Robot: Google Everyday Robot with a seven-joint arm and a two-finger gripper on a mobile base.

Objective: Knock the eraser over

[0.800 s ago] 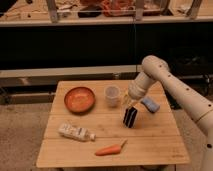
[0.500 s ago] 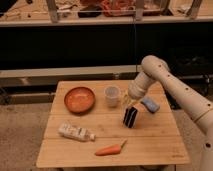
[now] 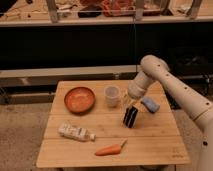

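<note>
end effector (image 3: 134,103): hovering at eraser's top edge; grip state: cannot tell
eraser (image 3: 130,116): standing right of surface (image 3: 155,142) centre, leaning slightly
change: nothing moving since a moment ago
task: not done, push stalling

**A:** How do things sit on the table (image 3: 150,145)?

**B:** The bowl (image 3: 79,99) is at the far left, with the cup (image 3: 112,96) just right of it.

**A:** And the eraser (image 3: 130,116)?

**B:** Nearer than the cup and slightly right of it, around mid-table. The gripper (image 3: 133,105) is directly over its top; I cannot tell if they touch. The flat oblong piece (image 3: 149,104) lies just right of the gripper, a little farther back than the eraser.

**A:** And the near side?

**B:** The bottle (image 3: 76,132) lies on its side at the left, in front of the bowl. The carrot (image 3: 110,149) lies right of it, closest to the near edge.
</note>
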